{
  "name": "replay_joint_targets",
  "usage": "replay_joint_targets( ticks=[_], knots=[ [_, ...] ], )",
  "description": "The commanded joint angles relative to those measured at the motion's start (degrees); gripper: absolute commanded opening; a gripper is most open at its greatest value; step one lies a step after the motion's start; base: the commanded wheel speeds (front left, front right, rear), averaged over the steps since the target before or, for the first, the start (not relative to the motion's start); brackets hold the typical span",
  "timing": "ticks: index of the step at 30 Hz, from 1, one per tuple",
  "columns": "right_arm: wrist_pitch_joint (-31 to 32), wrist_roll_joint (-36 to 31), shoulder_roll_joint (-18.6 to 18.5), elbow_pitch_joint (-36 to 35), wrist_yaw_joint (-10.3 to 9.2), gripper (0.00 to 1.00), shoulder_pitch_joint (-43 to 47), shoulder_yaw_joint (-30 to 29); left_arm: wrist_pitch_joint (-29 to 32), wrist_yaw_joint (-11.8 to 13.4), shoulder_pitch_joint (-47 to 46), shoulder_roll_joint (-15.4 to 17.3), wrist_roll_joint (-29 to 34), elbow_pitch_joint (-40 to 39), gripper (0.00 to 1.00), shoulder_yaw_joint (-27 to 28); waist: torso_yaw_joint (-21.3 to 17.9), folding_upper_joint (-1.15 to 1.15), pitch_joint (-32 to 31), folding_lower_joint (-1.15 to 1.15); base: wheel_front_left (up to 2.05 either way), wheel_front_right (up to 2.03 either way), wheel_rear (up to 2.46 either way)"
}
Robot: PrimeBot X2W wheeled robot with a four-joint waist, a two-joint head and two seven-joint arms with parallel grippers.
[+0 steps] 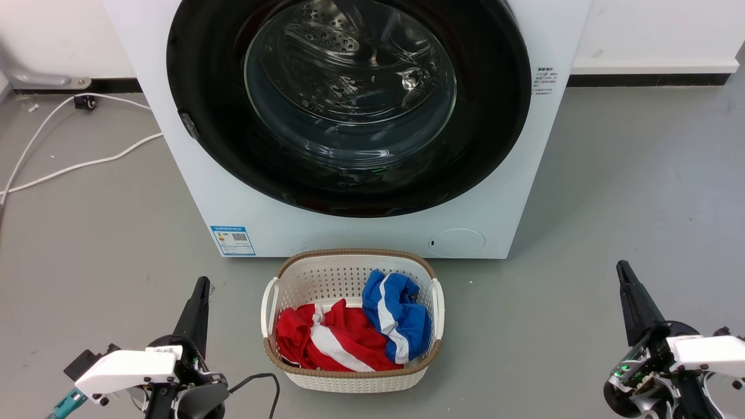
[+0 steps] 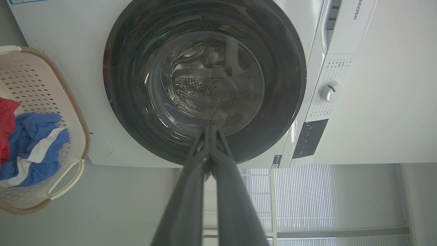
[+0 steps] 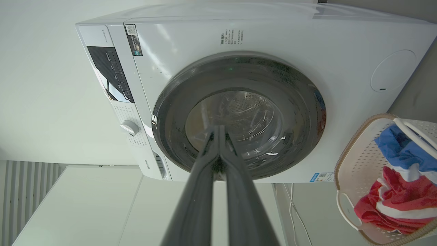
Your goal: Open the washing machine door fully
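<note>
The white washing machine (image 1: 361,233) stands straight ahead. Its round glossy black washing machine door (image 1: 500,116) lies flat against the front, with the clear glass bowl at its centre showing the steel drum behind. A small latch piece sits on the door's left rim. My left gripper (image 1: 202,283) is low at the lower left, shut and holding nothing, well short of the machine. My right gripper (image 1: 623,267) is at the lower right, also shut and holding nothing. Each wrist view looks along its shut fingers at the washing machine door (image 2: 290,85) (image 3: 170,136).
A white laundry basket (image 1: 349,378) with red and blue clothes sits on the grey floor just in front of the machine, between my arms. White cables (image 1: 75,166) trail on the floor to the left. A wall runs behind.
</note>
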Motion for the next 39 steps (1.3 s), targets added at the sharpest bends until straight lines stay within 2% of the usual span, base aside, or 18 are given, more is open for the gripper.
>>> replay_joint_targets(
  ticks=[1, 34, 35, 39],
  knots=[
    [0.10, -0.42, 0.21, 0.06, 0.02, 0.00, -0.64, -0.08, 0.07, -0.17, -0.46, -0.09, 0.22, 0.01, 0.00, 0.27, 0.00, 0.00, 0.00, 0.00, 0.00, 0.00, 0.00],
    [0.22, -0.49, 0.30, 0.07, 0.02, 0.00, -0.66, -0.21, 0.15, -0.17, -0.47, -0.14, 0.30, 0.01, 0.00, 0.31, 0.00, 0.00, 0.00, 0.00, 0.00, 0.00, 0.00],
    [0.08, -0.16, 0.11, 0.16, 0.01, 1.00, 0.09, -0.13, 0.00, 0.01, 0.07, -0.04, 0.01, 0.16, 1.00, 0.02, 0.00, 0.00, 0.00, 0.00, 0.00, 0.00, 0.00],
    [-0.37, -0.44, 0.17, 0.31, 0.00, 1.00, 0.90, 0.25, -0.60, 0.01, 0.58, -0.12, 0.30, 0.57, 1.00, -0.95, -0.01, 0.00, 0.02, 0.00, 0.00, 0.00, 0.00]
  ],
)
